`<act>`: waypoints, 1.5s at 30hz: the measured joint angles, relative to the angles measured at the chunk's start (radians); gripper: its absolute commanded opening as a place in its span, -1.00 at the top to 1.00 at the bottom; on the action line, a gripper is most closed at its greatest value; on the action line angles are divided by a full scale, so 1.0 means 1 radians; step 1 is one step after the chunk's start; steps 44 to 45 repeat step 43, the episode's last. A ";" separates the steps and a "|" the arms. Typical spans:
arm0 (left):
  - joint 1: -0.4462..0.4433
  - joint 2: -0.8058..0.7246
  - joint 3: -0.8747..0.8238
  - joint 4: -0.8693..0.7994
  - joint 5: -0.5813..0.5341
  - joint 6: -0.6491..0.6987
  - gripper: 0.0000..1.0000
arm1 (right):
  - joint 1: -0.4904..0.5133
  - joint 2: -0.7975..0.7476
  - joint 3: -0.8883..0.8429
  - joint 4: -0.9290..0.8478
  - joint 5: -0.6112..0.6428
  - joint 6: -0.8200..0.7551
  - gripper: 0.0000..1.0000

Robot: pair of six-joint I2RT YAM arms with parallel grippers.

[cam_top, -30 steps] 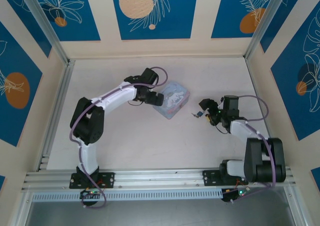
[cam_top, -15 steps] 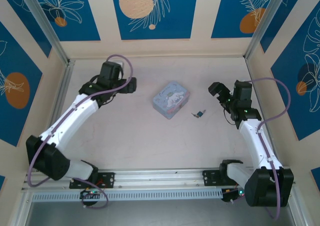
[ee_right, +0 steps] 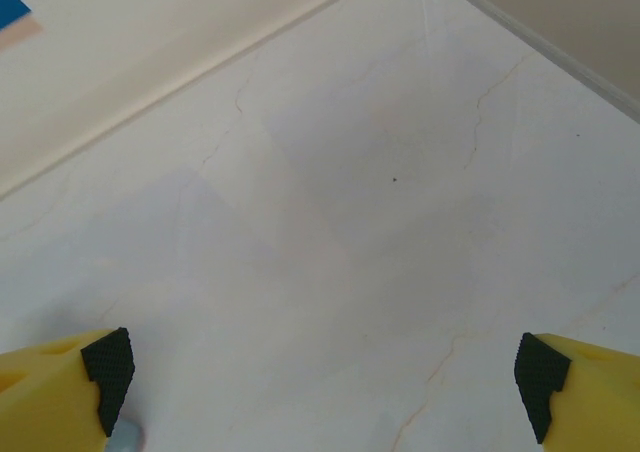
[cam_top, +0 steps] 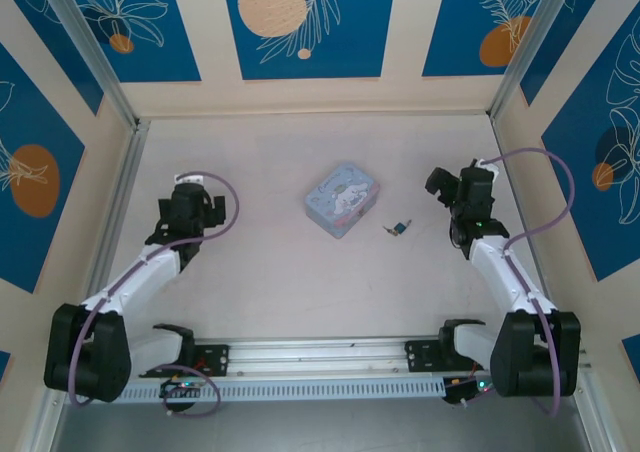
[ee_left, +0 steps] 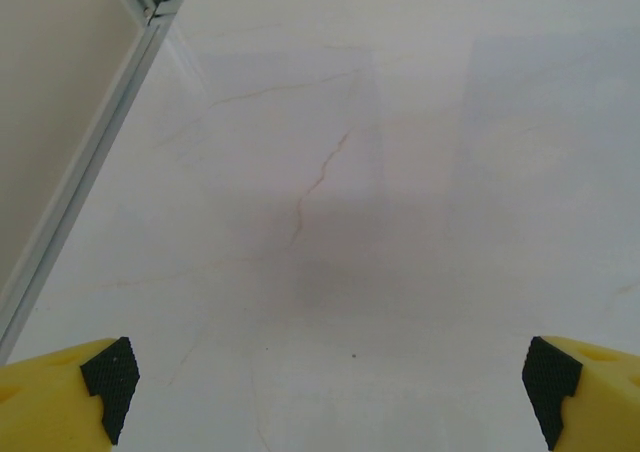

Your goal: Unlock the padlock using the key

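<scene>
While my left end effector (ee_left: 330, 382) and right end effector (ee_right: 325, 377) gape wide, empty, near opposite edges, bare counter (cam_top: 270, 272) surrounds the padlock (cam_top: 399, 229) near the tin (cam_top: 342, 200).

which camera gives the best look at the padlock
Top external: the padlock lies as a tiny dark speck on the table, right of the pale blue tin, too small for detail. The left wrist and right wrist views face bare table between their own yellow fingers, so they add nothing on it.

Bright, even light throughout; soft faint shadows, no glare, sharp focus.
</scene>
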 measured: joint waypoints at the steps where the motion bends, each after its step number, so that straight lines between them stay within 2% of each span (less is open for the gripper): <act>1: 0.008 0.017 -0.027 0.052 0.000 0.006 -1.00 | 0.000 0.016 -0.014 0.025 0.005 -0.018 -0.99; 7: 0.033 0.167 -0.155 0.356 0.006 0.044 -1.00 | 0.007 0.115 -0.128 0.196 0.029 -0.096 -0.99; 11: 0.070 0.251 -0.179 0.520 0.047 0.052 -1.00 | 0.015 0.195 -0.221 0.396 0.036 -0.155 -0.99; 14: 0.100 0.302 -0.176 0.586 0.114 0.062 -1.00 | 0.037 0.267 -0.310 0.595 0.013 -0.211 -0.99; 18: 0.109 0.335 -0.176 0.640 0.239 0.096 -1.00 | 0.081 0.380 -0.336 0.771 -0.091 -0.301 -0.99; 22: 0.115 0.361 -0.178 0.693 0.328 0.114 -1.00 | 0.043 0.397 -0.304 0.779 -0.191 -0.316 -0.99; 27: 0.124 0.367 -0.178 0.711 0.373 0.123 -1.00 | 0.027 0.397 -0.290 0.806 -0.221 -0.320 -0.99; 45: 0.125 0.367 -0.177 0.714 0.398 0.123 -1.00 | 0.032 0.397 -0.290 0.808 -0.244 -0.331 -0.99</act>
